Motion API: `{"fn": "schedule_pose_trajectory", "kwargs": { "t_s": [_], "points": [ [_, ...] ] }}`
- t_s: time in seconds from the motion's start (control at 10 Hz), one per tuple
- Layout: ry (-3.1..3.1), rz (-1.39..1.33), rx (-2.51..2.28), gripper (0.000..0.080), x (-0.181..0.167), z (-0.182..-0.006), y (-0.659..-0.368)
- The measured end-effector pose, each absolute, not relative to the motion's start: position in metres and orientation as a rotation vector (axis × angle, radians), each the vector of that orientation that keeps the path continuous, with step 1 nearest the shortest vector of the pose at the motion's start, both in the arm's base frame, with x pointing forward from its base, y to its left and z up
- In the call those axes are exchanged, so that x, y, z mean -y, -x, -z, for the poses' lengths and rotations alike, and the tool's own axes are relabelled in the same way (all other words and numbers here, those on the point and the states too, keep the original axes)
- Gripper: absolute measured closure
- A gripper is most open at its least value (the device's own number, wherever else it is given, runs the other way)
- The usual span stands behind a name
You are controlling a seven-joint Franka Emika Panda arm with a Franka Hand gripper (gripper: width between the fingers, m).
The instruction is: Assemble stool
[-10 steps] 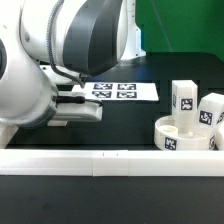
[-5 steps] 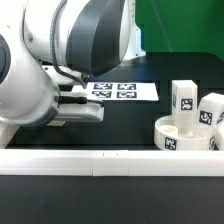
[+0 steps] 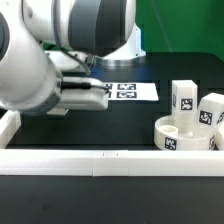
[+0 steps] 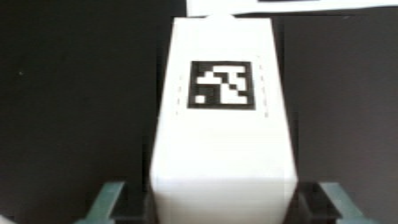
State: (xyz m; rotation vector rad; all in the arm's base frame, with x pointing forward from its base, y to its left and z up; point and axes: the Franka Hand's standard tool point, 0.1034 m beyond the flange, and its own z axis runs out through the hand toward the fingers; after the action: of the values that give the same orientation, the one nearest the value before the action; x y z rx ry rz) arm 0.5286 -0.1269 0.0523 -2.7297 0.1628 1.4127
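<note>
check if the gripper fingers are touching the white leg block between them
Touching. The wrist view shows the white leg block filling the span between the gripper fingers, both pressed against its sides with no gap.

the work surface is a flat black table (image 3: pixel 110 125) with a matte finish. a long white border rail (image 3: pixel 110 163) runs across the front edge of the table in the exterior view, with a visible joint near its middle. a second white rail (image 3: pixel 8 125) meets it at the corner on the exterior view's left and runs back along that side. the marker board (image 3: pixel 135 91), a thin flat white sheet printed with black-and-white square tags, lies on the table toward the rear. behind the table a green backdrop (image 3: pixel 185 30) fills the upper part on the exterior view's right. lighting is even, with only soft shadows.
</note>
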Motion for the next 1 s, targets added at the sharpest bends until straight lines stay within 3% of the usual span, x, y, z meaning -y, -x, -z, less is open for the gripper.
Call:
{"fn": "schedule_pose_trajectory", "kwargs": {
  "t_s": [0.3, 0.5, 0.8, 1.0],
  "points": [
    [2.731, -1.352, -0.150, 0.0468, 0.107, -0.095, -0.550],
    [2.738, -1.331, -0.152, 0.0468, 0.108, -0.095, -0.549],
    [2.845, -1.146, -0.144, 0.0468, 0.111, -0.093, -0.572],
    [2.957, -0.881, -0.139, 0.0468, 0.096, -0.112, -0.579]
  ]
}}
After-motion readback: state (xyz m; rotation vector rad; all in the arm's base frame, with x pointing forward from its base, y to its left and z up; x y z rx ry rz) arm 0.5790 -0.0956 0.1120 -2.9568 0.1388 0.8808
